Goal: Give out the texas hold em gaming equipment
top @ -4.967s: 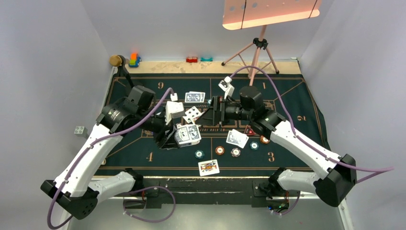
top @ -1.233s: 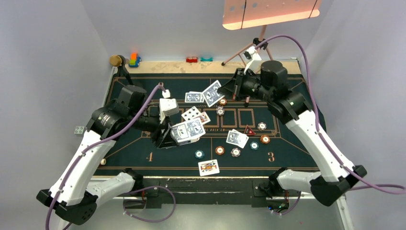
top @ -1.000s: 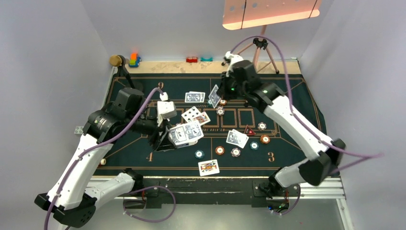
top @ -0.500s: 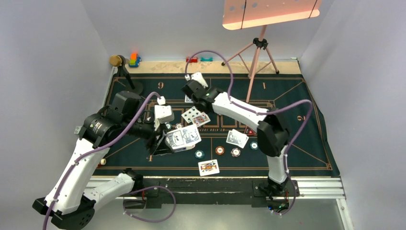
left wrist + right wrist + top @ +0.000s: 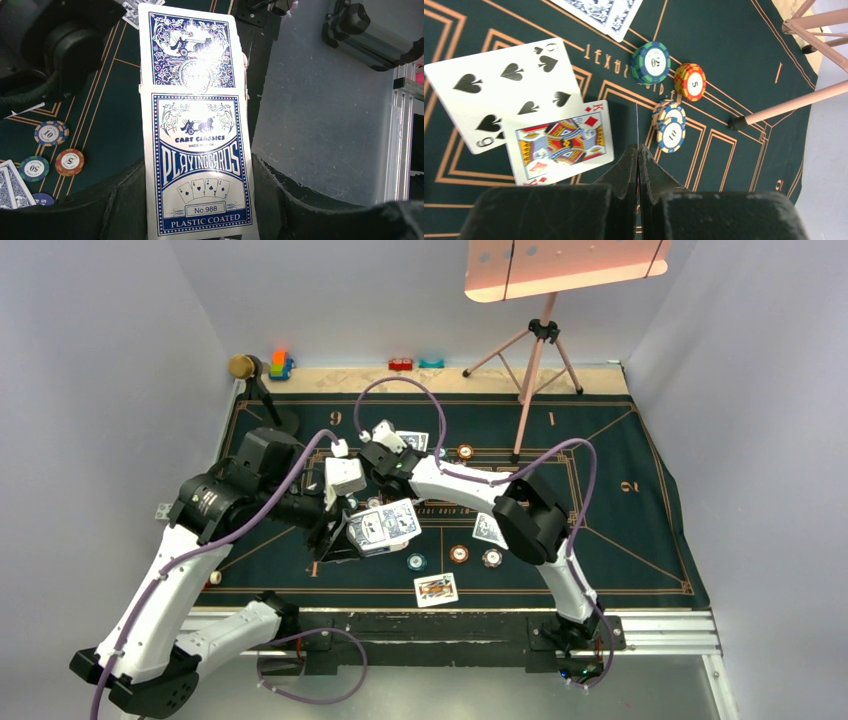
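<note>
My left gripper (image 5: 200,202) is shut on a blue-and-white playing card pack (image 5: 195,150), held upright; in the top view the pack (image 5: 383,527) hangs over the mat's left-centre. My right gripper (image 5: 638,148) is shut on one playing card (image 5: 636,122), which shows edge-on as a thin line. It hovers over a face-up six of spades (image 5: 509,85) and king of diamonds (image 5: 559,142). Past it lie a teal chip (image 5: 651,62), an orange chip (image 5: 690,81) and blue-yellow chips (image 5: 671,127). In the top view the right gripper (image 5: 383,462) is close behind the left one.
The green felt mat (image 5: 620,500) covers the table. Three chips (image 5: 459,553) and a face-up card (image 5: 436,588) lie near the front edge. A pink tripod (image 5: 530,350) stands at the back, its foot (image 5: 736,122) near the chips. Toy blocks (image 5: 281,364) line the back edge.
My right arm has swung from the back centre of the mat across to the left-centre, still holding its card. The left arm with the pack has shifted only slightly.
</note>
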`<action>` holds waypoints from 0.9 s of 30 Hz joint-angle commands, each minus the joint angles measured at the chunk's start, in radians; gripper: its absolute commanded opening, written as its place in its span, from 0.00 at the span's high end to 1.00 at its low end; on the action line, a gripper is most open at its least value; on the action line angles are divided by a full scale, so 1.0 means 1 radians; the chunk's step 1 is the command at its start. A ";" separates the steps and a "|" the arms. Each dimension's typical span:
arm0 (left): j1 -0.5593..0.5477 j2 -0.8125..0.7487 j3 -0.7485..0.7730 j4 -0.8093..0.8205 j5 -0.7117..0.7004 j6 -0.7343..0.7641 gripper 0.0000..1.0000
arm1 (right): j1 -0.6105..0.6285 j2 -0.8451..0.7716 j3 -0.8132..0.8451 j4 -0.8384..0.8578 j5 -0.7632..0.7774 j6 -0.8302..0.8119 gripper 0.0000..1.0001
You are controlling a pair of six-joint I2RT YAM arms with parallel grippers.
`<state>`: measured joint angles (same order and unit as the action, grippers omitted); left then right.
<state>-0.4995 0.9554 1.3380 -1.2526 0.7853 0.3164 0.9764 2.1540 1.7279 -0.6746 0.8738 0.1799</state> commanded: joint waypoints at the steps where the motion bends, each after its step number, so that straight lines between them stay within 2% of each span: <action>1: 0.006 0.006 0.038 0.024 0.031 0.003 1.00 | 0.040 0.010 0.002 0.026 0.011 0.062 1.00; 17: 0.006 -0.001 0.035 0.028 0.022 -0.001 1.00 | 0.096 0.063 -0.055 0.016 -0.112 0.184 1.00; 22: 0.006 0.001 0.035 0.028 0.023 0.000 1.00 | 0.097 0.049 -0.066 0.068 -0.186 0.173 1.00; 27: 0.006 0.001 0.035 0.029 0.017 -0.001 1.00 | 0.096 0.051 -0.063 0.070 -0.300 0.169 0.92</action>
<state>-0.4995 0.9657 1.3384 -1.2514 0.7837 0.3157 1.0668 2.2246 1.6707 -0.6380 0.6907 0.3202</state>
